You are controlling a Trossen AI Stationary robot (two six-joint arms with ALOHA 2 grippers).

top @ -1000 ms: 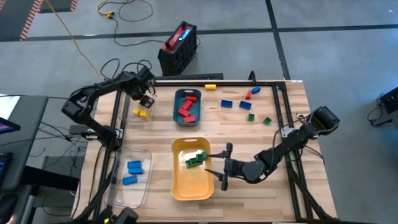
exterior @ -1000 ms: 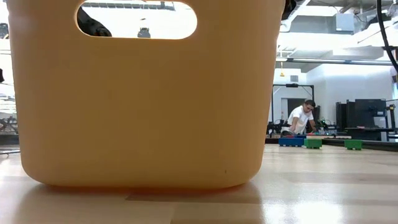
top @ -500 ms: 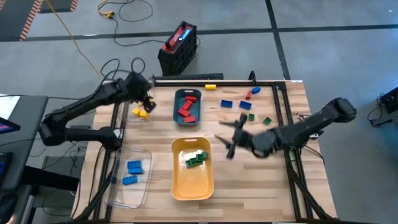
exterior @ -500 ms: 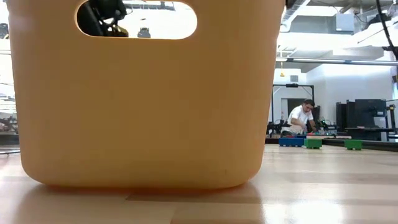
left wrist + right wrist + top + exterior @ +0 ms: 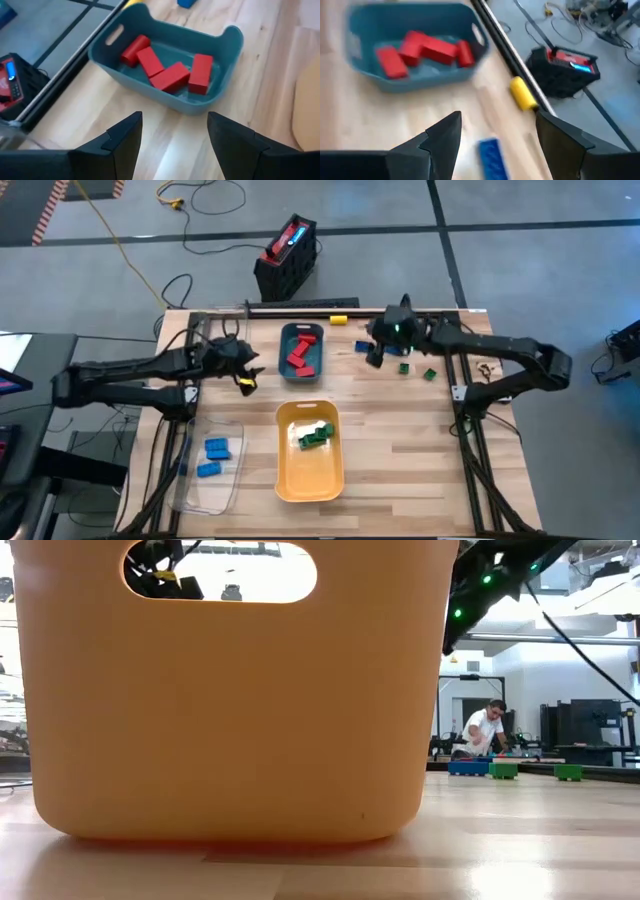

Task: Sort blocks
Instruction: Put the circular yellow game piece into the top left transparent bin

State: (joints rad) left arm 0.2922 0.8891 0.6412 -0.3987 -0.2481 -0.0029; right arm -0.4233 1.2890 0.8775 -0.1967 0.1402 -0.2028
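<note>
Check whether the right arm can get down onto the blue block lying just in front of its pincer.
Probably yes. The right pincer is open and empty, hovering over the blue block; bare table surrounds that block, and the yellow block and teal tray sit clear of it.

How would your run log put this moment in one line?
left gripper: jaws open, near teal tray of red blocks | right gripper: jaws open, by blue block | green blocks in yellow tray

Wooden table (image 5: 400, 450) — trays (image 5: 309, 450), loose blocks (image 5: 366, 347)
</note>
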